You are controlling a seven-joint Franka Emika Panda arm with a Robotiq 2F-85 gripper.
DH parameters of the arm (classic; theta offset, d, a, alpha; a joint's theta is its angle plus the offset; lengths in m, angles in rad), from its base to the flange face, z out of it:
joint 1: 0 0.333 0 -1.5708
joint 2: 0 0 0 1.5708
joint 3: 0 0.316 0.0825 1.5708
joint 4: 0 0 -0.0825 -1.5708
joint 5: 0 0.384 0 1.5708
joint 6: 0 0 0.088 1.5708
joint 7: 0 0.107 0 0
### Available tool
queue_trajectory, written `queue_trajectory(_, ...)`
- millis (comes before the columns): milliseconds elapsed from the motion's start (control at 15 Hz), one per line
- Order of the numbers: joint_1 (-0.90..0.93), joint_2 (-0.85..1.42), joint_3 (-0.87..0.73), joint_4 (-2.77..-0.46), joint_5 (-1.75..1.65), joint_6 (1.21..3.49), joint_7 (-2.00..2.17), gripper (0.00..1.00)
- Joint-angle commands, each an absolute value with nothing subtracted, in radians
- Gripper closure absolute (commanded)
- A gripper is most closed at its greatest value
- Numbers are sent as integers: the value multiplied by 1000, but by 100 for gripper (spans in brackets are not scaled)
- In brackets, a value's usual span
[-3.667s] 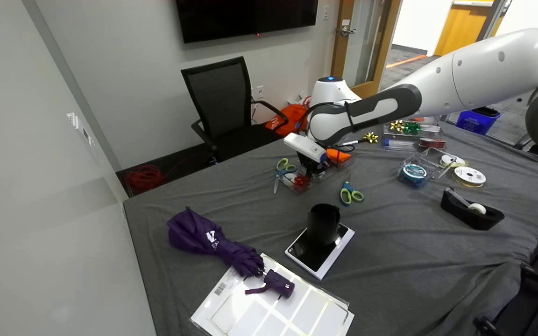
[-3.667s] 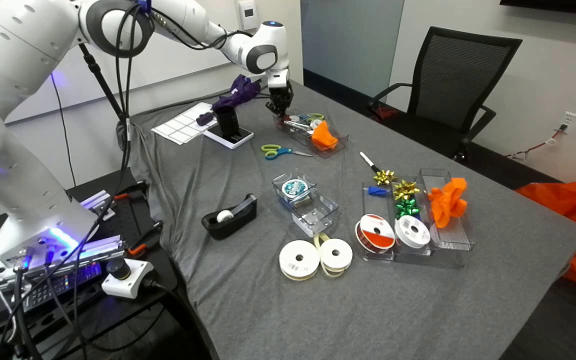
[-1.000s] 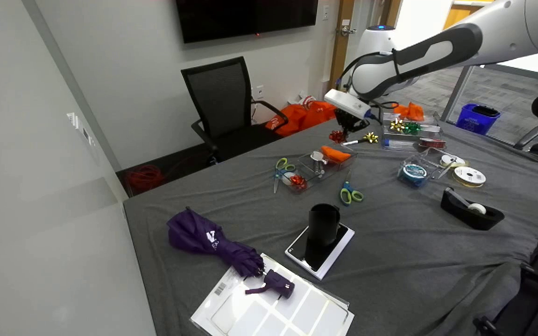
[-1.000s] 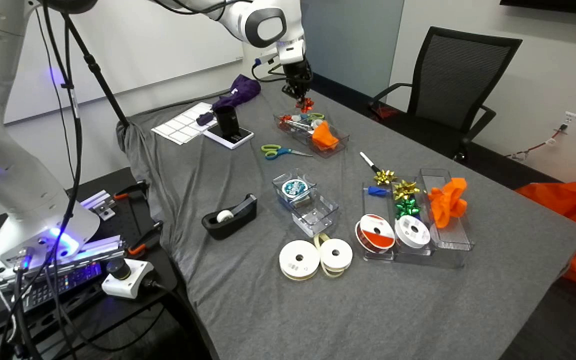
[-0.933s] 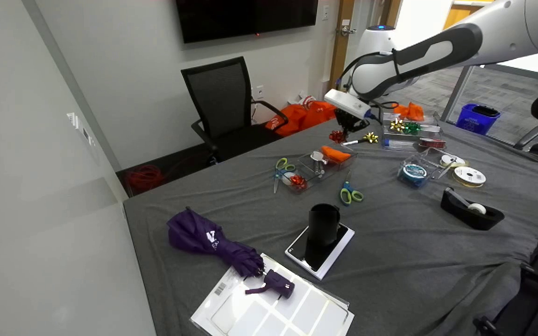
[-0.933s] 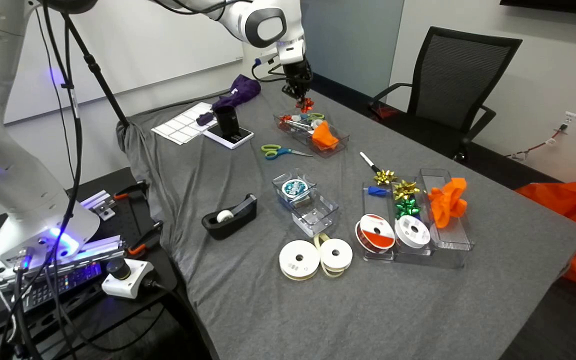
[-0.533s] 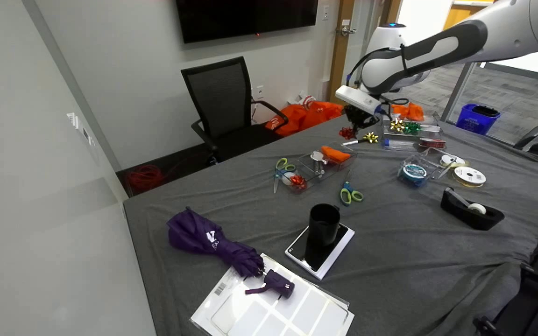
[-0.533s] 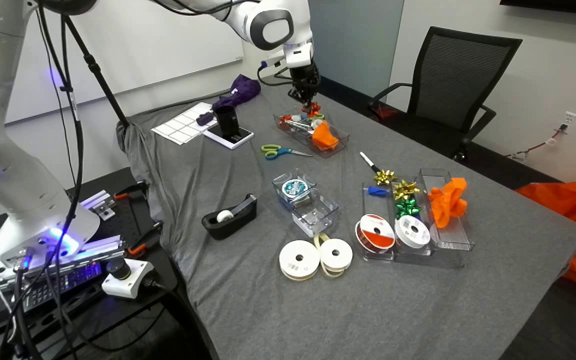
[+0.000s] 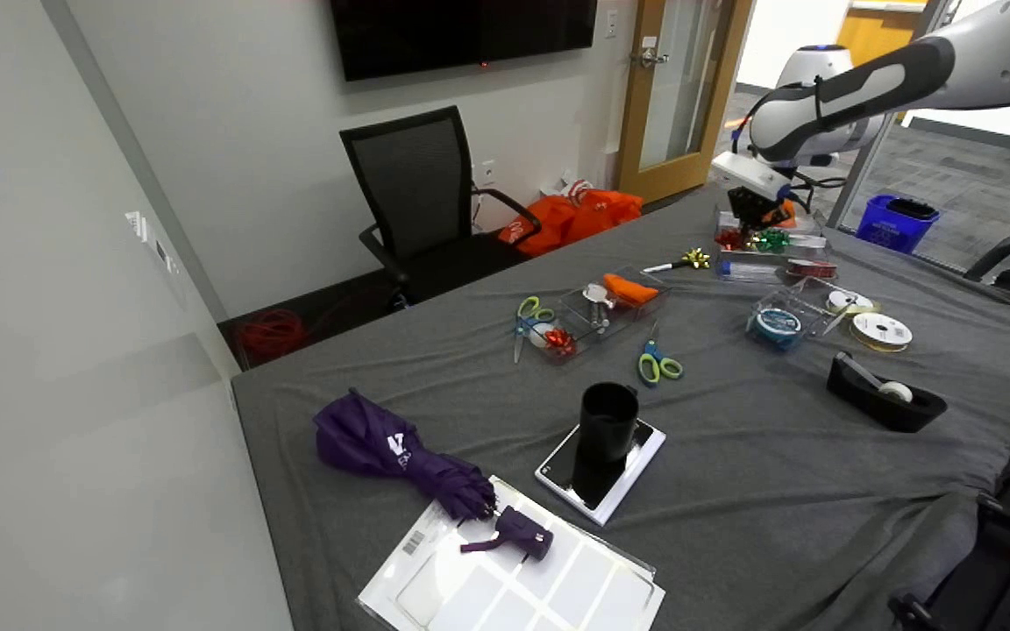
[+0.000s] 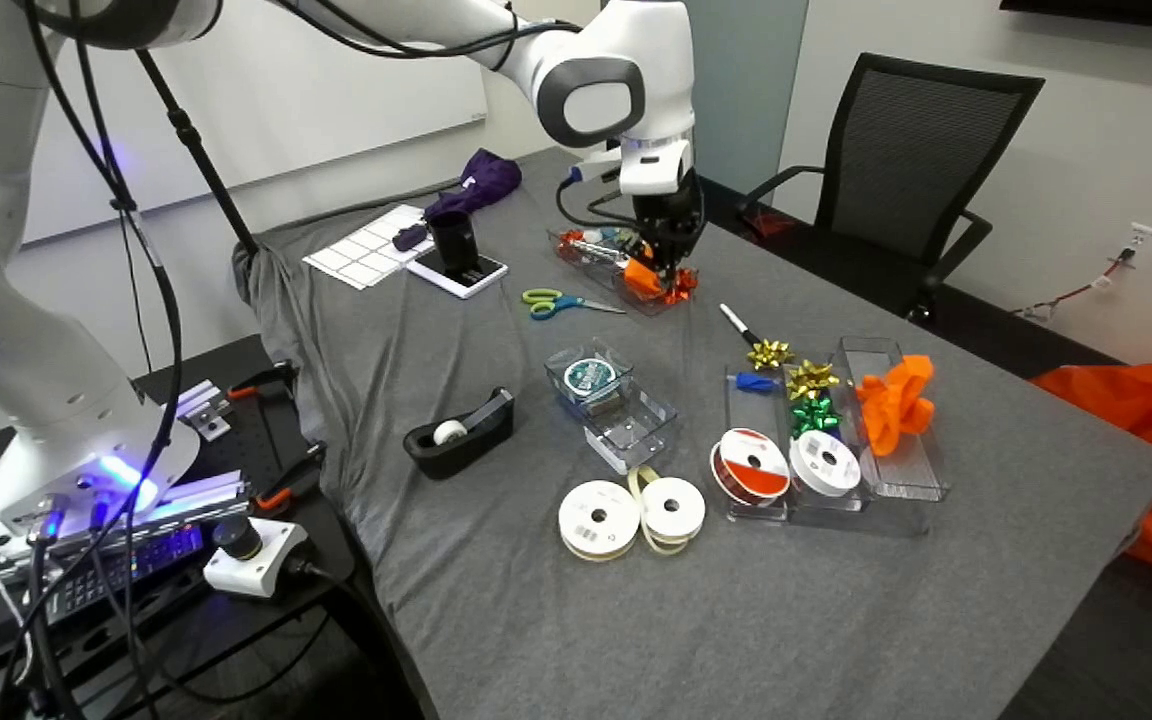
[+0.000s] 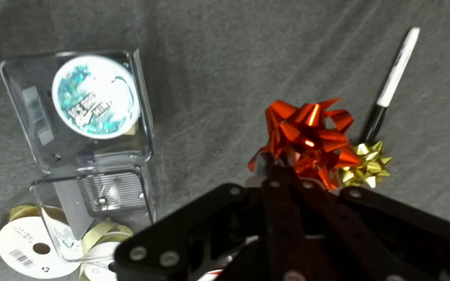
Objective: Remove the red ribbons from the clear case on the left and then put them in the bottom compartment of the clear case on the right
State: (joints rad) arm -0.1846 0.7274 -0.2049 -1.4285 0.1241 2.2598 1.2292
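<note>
My gripper (image 11: 281, 168) is shut on a shiny red ribbon bow (image 11: 307, 134), held in the air. In an exterior view the gripper (image 10: 671, 275) and bow (image 10: 681, 287) overlap the near end of the left clear case (image 10: 658, 308). In an exterior view the held bow (image 9: 727, 238) overlaps the right clear case. A second red bow (image 9: 560, 343) lies in the left case, with an orange cloth (image 9: 629, 289). The right clear case (image 10: 904, 491) holds gold and green bows (image 10: 815, 413), a white spool (image 10: 825, 463), a red spool (image 10: 753, 466) and orange cloth (image 10: 896, 400).
A marker (image 11: 399, 68) and a gold bow (image 11: 367, 166) lie on the table below the held bow. A small clear case (image 10: 641, 430) with a teal tin (image 11: 96, 97), ribbon spools (image 10: 599, 520), a tape dispenser (image 10: 461, 435) and scissors (image 10: 571, 302) are nearby.
From down at the left case, my gripper has lifted one red bow out of it. It has carried the bow toward the right case. The second red bow stays in the left case.
</note>
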Motion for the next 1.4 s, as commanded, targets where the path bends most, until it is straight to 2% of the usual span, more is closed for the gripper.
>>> queue_trajectory(0, -226, 775, -234, -1412, 122, 2264, 1185, 100)
queue_trajectory(200, -244, 819, -259, -1408, 110, 2323, 1155, 100)
queue_trajectory(800, -251, 829, -256, -1389, 152, 2303, 1193, 100)
queue_trajectory(1333, -305, 907, -263, -1189, 222, 2142, 1426, 100)
